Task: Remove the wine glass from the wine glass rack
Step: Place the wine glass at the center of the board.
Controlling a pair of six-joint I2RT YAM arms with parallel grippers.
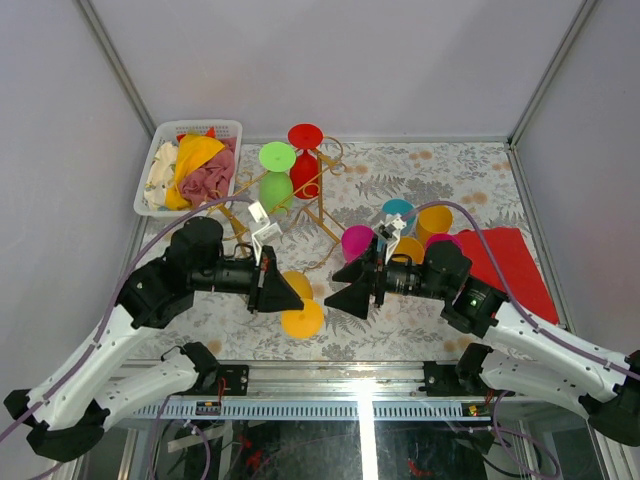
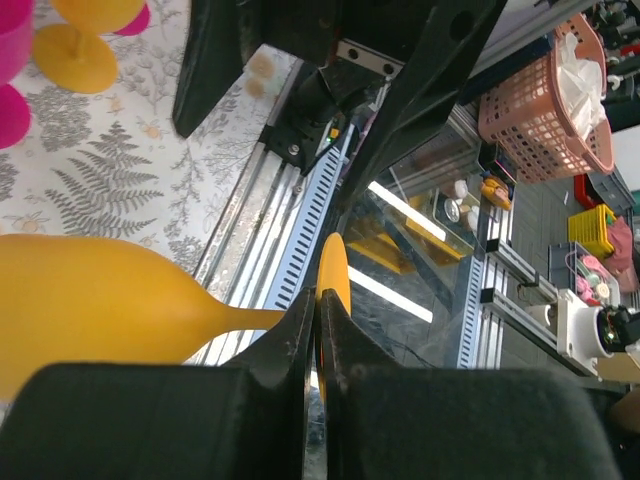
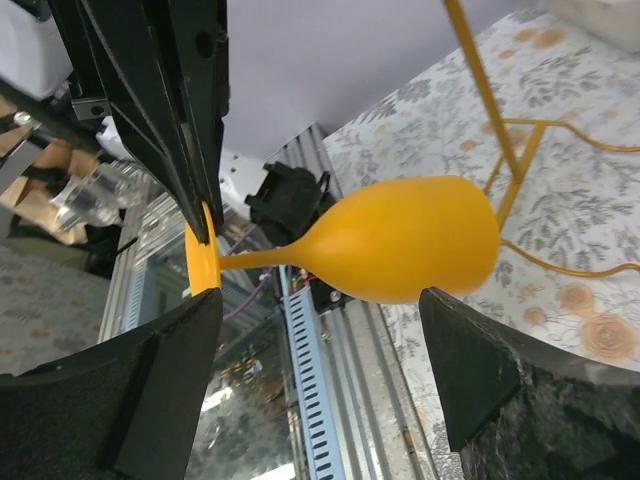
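An orange wine glass [image 1: 297, 284] lies on its side in the air above the table's near edge. My left gripper [image 1: 296, 300] is shut on the rim of its foot [image 2: 333, 272], with the bowl [image 2: 90, 300] off to the left in the left wrist view. My right gripper [image 1: 342, 287] faces it, open. In the right wrist view the right gripper [image 3: 320, 335] has its fingers spread below the bowl [image 3: 410, 240] and the foot [image 3: 203, 262], touching neither. The gold wire wine glass rack [image 1: 322, 205] stands behind, with a green glass [image 1: 276, 190] and a red glass [image 1: 305, 172] hanging on it.
A white basket [image 1: 160, 140] of cloths sits at the back left. Magenta [image 1: 356, 242], teal [image 1: 397, 210] and yellow [image 1: 434, 222] glasses stand right of the rack, next to a red cloth [image 1: 512, 262]. A gold rack leg [image 3: 495, 130] runs close behind the held glass.
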